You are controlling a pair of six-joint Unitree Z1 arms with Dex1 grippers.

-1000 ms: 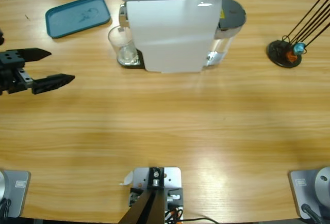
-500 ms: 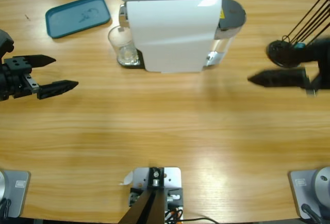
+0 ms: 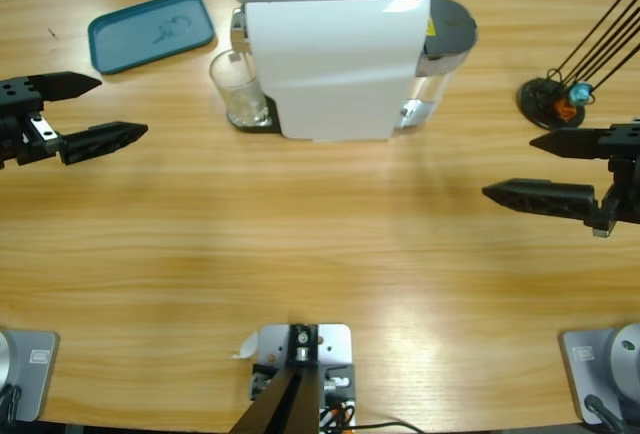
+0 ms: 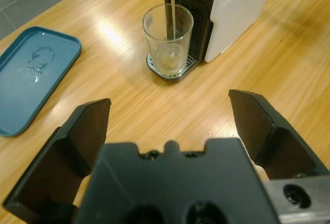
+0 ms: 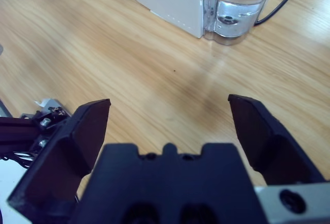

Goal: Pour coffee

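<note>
A clear glass stands on the drip tray of a white coffee machine in the upper middle of the high view, with only a pale trace at its bottom; no dark coffee can be made out in it. The left gripper hangs at the left edge of that frame, jaws spread wide and holding nothing, and its wrist view looks straight along them at the glass under the spout, well apart. The right gripper sits at the right edge, jaws likewise wide and empty, aimed at the machine's clear water tank in the upper right of its own view. A teal tray lies at upper left, and a black stand with thin rods at upper right. The step in hand looks like the approach to the glass. To do it well, the left arm should probably keep the glass centred between its jaws, come in level and low on the wall, clear of the spout above the rim, and close gently so the glass does not tip off its tray.
</note>
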